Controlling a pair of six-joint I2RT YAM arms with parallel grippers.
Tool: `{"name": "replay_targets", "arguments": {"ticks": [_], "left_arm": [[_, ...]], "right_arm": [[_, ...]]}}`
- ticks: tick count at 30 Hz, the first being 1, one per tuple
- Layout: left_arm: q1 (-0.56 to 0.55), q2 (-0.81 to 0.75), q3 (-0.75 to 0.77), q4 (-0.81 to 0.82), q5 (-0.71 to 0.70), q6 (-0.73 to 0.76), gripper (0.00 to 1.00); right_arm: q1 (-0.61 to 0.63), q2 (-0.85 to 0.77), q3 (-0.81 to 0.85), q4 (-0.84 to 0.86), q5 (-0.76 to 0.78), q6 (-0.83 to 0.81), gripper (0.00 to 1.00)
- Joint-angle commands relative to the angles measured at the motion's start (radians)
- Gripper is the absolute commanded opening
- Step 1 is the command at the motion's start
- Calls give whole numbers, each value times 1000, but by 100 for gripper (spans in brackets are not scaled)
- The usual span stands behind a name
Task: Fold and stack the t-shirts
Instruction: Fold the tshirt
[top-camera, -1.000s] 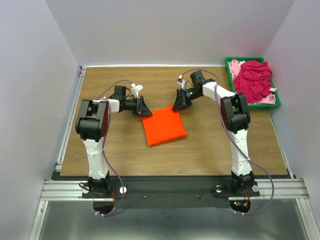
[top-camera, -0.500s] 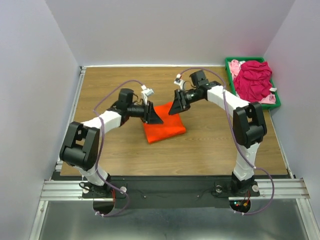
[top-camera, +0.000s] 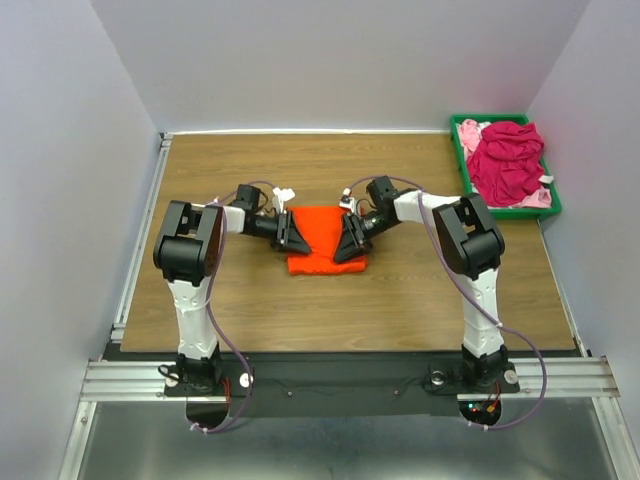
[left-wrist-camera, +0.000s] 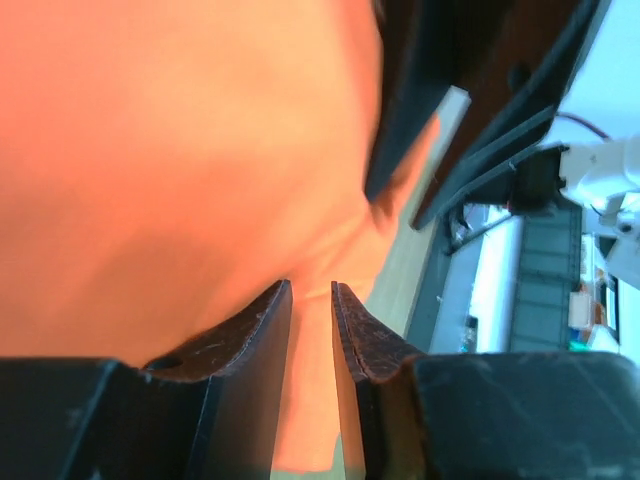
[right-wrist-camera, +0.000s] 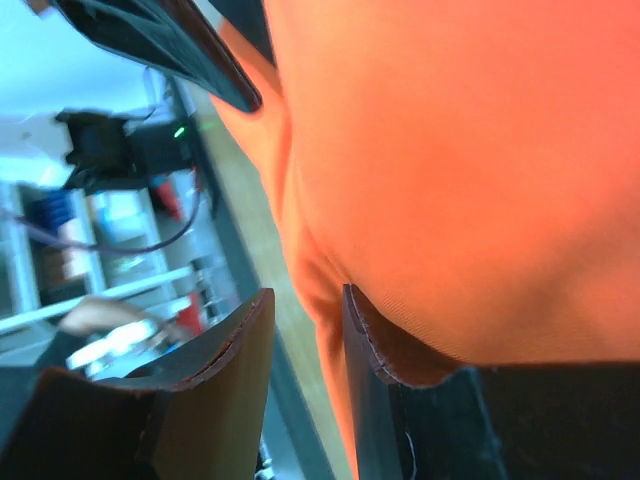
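Note:
The bright orange t-shirt, folded into a small rectangle, lies mid-table. My left gripper is at its left edge. In the left wrist view the orange cloth fills the left part of the frame and the left gripper has its jaws nearly together, with cloth in the narrow gap. My right gripper is at the shirt's right edge. In the right wrist view the right gripper has its jaws apart, with the shirt's edge between them and a gap beside one jaw. The magenta shirt and pale pink shirt lie in the bin.
A green plastic bin stands at the table's back right corner. A metal rail runs along the table's left edge. Grey walls close in the back and both sides.
Both grippers have moved to the orange shirt's left and right edges. The shirt has turned from tilted to square and sits slightly farther back.

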Motion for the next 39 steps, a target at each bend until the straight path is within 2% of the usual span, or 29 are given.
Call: {"name": "replay_targets", "arguments": {"ticks": [1,4,8,13,14,18,23,25,27,30,32,35,36,38,39], "left_arm": [[63,14,113,-203,-184,240,36],[59,-72,112,-259,-89,306,37],[27,-237,29,-268,-18,335,38],[-21,-325,-117,-104,28,170,38],[-24,-319,-129,-48,25,153,38],[-13,-220,-135,-13,-3,123,38],[86,-79,-115,-18,-72,180,38],[112,-52,-103,-33,-75,192,37],[123,-49,-102,-123,-63,258,37],[122,-118,-114,-190,-21,351,35],[120,-167,-99,-271,37,384,33],[106,-296,-21,-299,83,367,33],[99,-311,25,-276,82,337,34],[90,-324,65,-132,59,185,35],[88,-315,82,-74,56,144,37]], "right_arm": [[0,-7,90,97,62,43,40],[0,-56,134,93,60,65,41],[2,-189,88,96,17,105,42],[38,-223,-4,117,6,125,42],[49,-196,-24,125,5,119,41],[43,-79,-36,131,3,83,38],[-12,-9,-53,131,58,28,37],[-34,-5,-65,130,74,13,36],[-37,-36,-91,120,62,8,36],[-35,-102,-96,107,-3,28,37],[-34,-157,-61,102,-84,55,38],[-34,-237,39,105,-93,86,39],[-34,-232,76,105,-74,89,39],[-37,-197,181,105,-15,85,39],[-38,-139,218,105,11,82,39]]}}
